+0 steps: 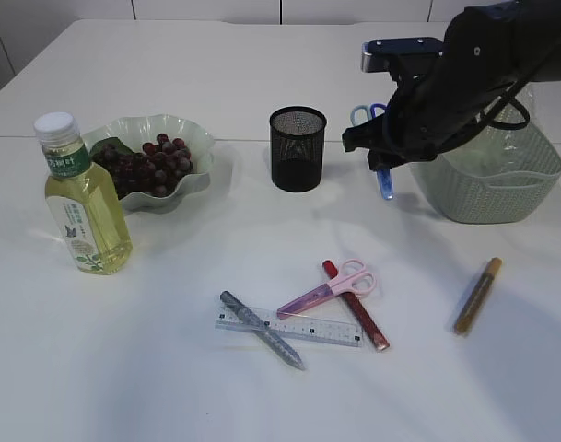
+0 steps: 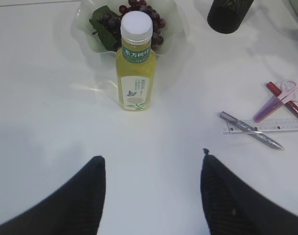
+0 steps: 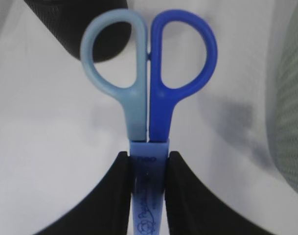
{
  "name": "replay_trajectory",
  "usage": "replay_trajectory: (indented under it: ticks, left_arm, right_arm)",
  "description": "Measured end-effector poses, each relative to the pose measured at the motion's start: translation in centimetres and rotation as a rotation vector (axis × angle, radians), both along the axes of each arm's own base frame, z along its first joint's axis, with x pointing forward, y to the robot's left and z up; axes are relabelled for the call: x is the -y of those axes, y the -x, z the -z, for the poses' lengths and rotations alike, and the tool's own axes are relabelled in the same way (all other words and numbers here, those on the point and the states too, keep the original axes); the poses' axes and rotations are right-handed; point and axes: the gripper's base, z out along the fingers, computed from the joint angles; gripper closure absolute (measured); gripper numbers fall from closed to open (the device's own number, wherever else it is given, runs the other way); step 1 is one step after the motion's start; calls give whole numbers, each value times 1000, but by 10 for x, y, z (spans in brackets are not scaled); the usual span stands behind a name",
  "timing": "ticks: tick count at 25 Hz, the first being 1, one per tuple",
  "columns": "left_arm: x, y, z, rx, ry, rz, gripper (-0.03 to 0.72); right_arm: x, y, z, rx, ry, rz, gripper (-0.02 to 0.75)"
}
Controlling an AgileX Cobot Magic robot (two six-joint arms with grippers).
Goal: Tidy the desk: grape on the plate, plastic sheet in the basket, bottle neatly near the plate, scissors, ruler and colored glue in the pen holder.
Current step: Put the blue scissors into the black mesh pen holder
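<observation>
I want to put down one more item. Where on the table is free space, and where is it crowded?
Free: the table in front of the bottle, and between the red glue pen and the gold glue pen. Crowded: around the ruler and pink scissors.

Here is the white table (image 1: pixel 169 387), wide, smooth and matte, filling nearly all of the exterior view. A thin seam (image 1: pixel 243 140) runs across it towards the back, where two tabletops seem to meet. Beyond the far edge stands a pale panelled wall (image 1: pixel 206 8), split by dark vertical joints. Back left, a dark green leaf (image 1: pixel 105 147) shows, and the left wrist view catches it too (image 2: pixel 102 29), folded and glossy. Soft grey shadows lie across the near tabletop.
</observation>
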Motion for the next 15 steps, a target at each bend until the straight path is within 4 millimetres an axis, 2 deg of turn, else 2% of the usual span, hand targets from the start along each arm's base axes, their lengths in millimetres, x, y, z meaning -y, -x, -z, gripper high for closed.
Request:
replay_trajectory:
  ticks: [6, 15]
  left_arm:
    - [0, 0, 0, 0, 0, 0, 246]
    - [-1, -1, -1, 15, -7, -4, 246]
  right_arm:
    - [-8, -9, -10, 156, -38, -31, 584]
    - [-35, -17, -29, 427, -130, -96, 584]
